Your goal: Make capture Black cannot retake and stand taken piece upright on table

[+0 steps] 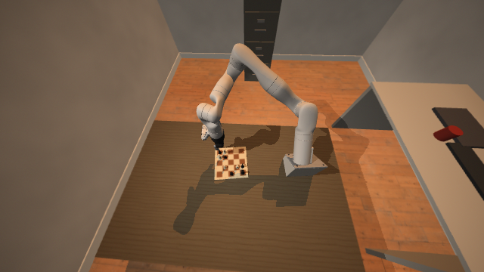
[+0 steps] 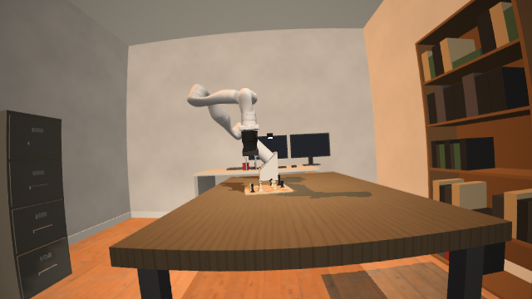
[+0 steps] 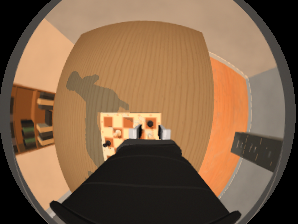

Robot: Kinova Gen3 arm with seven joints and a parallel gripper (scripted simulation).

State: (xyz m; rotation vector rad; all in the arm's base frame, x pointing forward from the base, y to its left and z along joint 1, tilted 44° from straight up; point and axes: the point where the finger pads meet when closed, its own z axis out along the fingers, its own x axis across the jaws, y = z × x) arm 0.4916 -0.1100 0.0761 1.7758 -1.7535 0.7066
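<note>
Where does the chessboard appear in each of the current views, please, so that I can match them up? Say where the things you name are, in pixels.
Top: the chessboard (image 1: 231, 162) (image 2: 269, 190) (image 3: 131, 114) lies just left of centre, below the gripper (image 1: 218, 148) (image 2: 250, 167) (image 3: 149, 129).
Exterior: slightly below centre, at the table's far part.
Wrist: around the centre, partly hidden by the gripper.
Shared landmark: the dark filing cabinet (image 1: 259, 30) (image 2: 35, 183) (image 3: 257, 150).

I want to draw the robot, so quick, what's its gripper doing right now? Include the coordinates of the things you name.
Gripper (image 1: 219, 148) (image 2: 251, 168) (image 3: 149, 129): partly open, holding nothing, above the chessboard (image 1: 231, 162) (image 2: 269, 192) (image 3: 116, 114).
</note>
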